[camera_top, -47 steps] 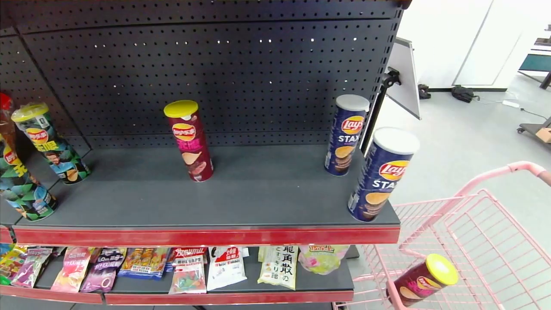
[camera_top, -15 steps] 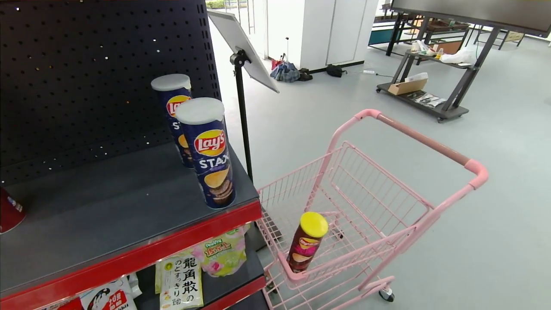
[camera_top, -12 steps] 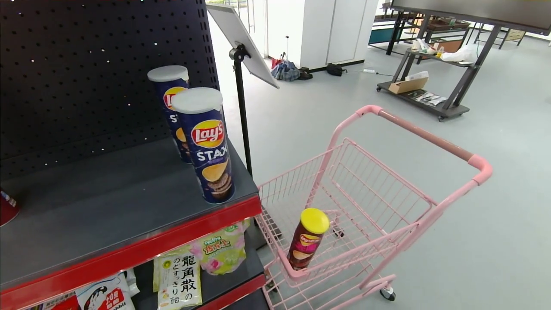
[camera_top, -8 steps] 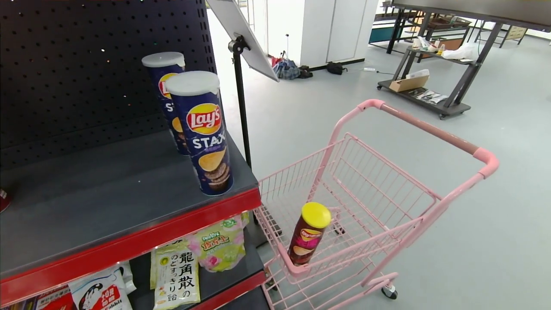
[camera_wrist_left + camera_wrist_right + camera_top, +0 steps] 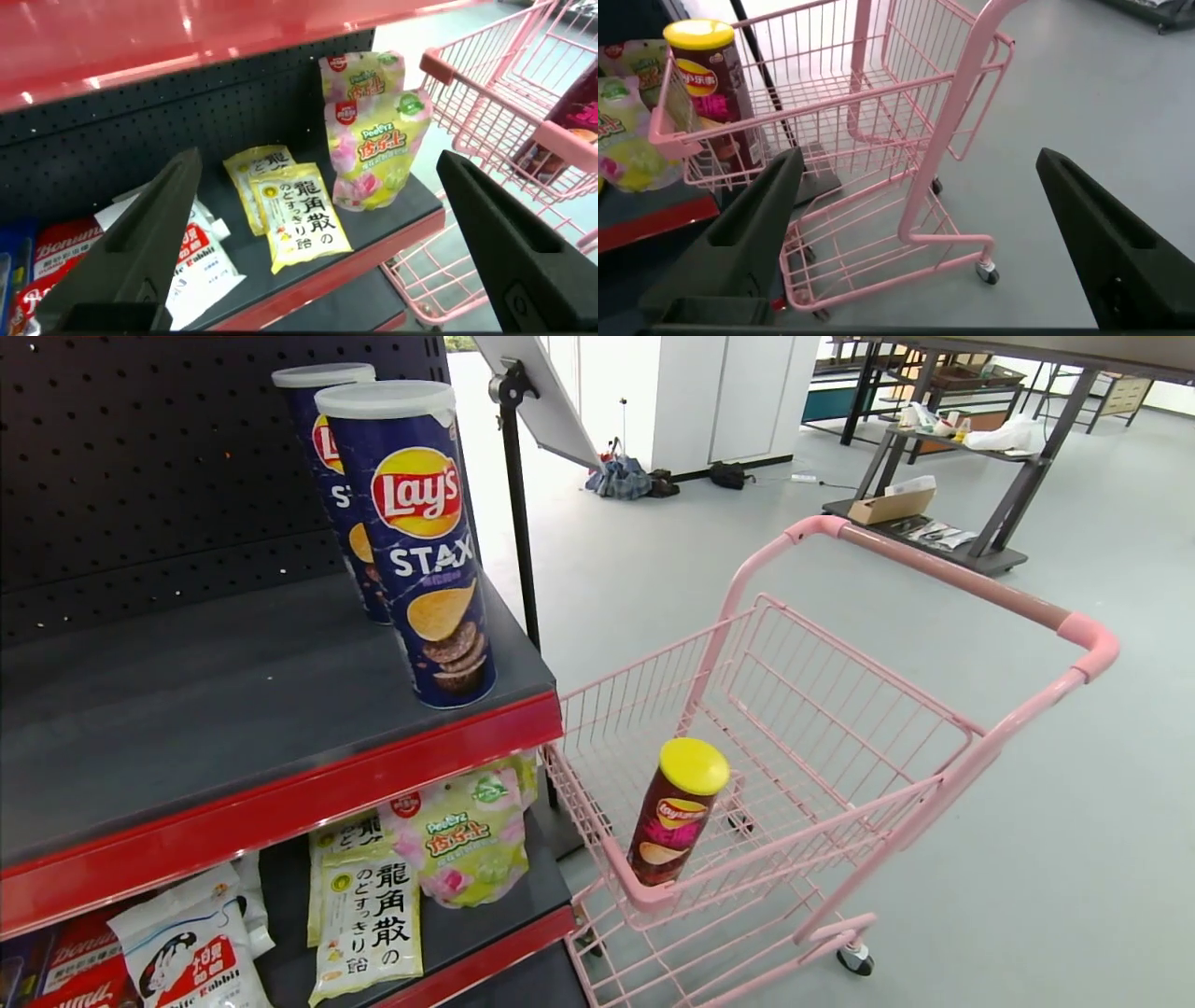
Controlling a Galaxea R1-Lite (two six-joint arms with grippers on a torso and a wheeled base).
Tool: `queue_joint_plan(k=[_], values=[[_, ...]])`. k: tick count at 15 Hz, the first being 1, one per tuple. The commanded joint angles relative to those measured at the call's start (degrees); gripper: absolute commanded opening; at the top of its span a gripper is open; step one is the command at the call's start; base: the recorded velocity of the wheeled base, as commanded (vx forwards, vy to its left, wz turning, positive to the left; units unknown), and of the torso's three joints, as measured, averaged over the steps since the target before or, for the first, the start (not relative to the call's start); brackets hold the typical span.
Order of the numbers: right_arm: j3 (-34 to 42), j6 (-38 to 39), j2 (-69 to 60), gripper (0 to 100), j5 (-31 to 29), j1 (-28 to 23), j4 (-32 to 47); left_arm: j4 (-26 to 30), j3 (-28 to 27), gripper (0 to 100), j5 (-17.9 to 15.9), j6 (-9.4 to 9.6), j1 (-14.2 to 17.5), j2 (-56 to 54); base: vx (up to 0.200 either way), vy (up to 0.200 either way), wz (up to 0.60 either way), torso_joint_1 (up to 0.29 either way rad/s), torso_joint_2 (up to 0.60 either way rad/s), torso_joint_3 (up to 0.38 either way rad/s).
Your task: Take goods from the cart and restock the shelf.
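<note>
A maroon chip can with a yellow lid (image 5: 677, 821) stands upright in the near corner of the pink cart (image 5: 943, 574), beside the shelf's end. The same maroon can (image 5: 710, 89) appears in the right wrist view, behind the cart's wire wall (image 5: 878, 93). My right gripper (image 5: 920, 154) is open, apart from the cart and holding nothing. My left gripper (image 5: 318, 159) is open in front of the lower shelf's snack bags (image 5: 378, 140), holding nothing. Two blue chip cans (image 5: 420, 541) stand at the end of the dark shelf (image 5: 233, 709).
Snack bags (image 5: 448, 831) lie on the lower shelf under the red front strip. A black stand with a white board (image 5: 541, 392) rises behind the shelf's end. A black rack with a box (image 5: 934, 513) stands far back. Open grey floor lies right of the cart.
The head camera has swung from the shelf toward the cart and come closer and lower. The cans on the shelf and in the cart keep their places.
</note>
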Motion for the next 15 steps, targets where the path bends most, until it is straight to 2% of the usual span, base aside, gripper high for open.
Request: queue_joint_plan(k=[1,2,3,4,5,6,7,8,9,11,12,15], values=[[-6.1,-0.4,2.7,100,0.7,0.4,-0.3,0.0,0.0,100,0.0,-0.01,0.0,0.0,0.0,0.0,0.0,-0.036,0.09,0.071],[-21.7,5.4,19.8,100,0.8,1.4,0.4,0.0,0.0,100,0.0,-0.01,0.0,0.0,0.0,0.0,0.0,-0.022,0.07,0.041],[-31.0,12.2,30.1,100,1.8,2.0,-0.5,0.0,0.0,100,0.0,-0.01,0.0,0.0,0.0,0.0,0.0,0.0,0.0,0.0],[-37.0,10.4,37.8,100,5.6,4.5,-1.0,0.0,0.0,100,0.0,0.07,0.0,0.0,0.0,0.0,0.0,0.0,0.0,0.0],[-37.9,7.1,41.8,100,8.4,6.9,-1.3,0.0,0.0,100,0.0,0.07,0.0,0.0,0.0,0.0,0.0,0.0,0.0,0.0],[-37.3,2.6,51.0,100,9.4,9.5,-6.0,0.0,0.0,100,0.0,-0.1,0.0,0.0,0.0,0.0,0.0,0.0,0.0,0.0],[-35.6,3.7,58.7,100,10.1,10.4,-15.1,0.0,0.0,100,0.0,-0.1,0.0,0.0,0.0,0.0,0.0,0.0,0.0,0.0],[-33.4,4.5,62.1,100,11.0,11.2,-20.0,0.0,0.0,100,0.0,-0.1,0.0,0.0,0.0,0.0,0.0,0.0,0.0,0.0],[-26.8,4.6,72.0,100,16.3,13.1,-31.0,0.0,0.0,100,0.0,-0.01,0.0,0.0,0.0,0.0,0.0,0.0,0.0,0.0],[-21.5,3.6,82.3,100,19.7,14.6,-40.3,0.0,0.0,100,0.0,-0.01,0.0,0.0,0.0,0.0,0.0,0.0,0.0,0.0],[-20.3,3.5,86.3,100,20.9,17.1,-45.0,0.0,0.0,100,0.0,-0.01,0.0,0.0,0.0,0.0,0.0,0.0,0.0,0.0],[-20.5,3.3,96.9,100,23.1,20.1,-54.1,0.0,0.0,100,0.0,0.07,0.0,0.0,0.0,0.0,0.0,0.0,0.0,0.0]])
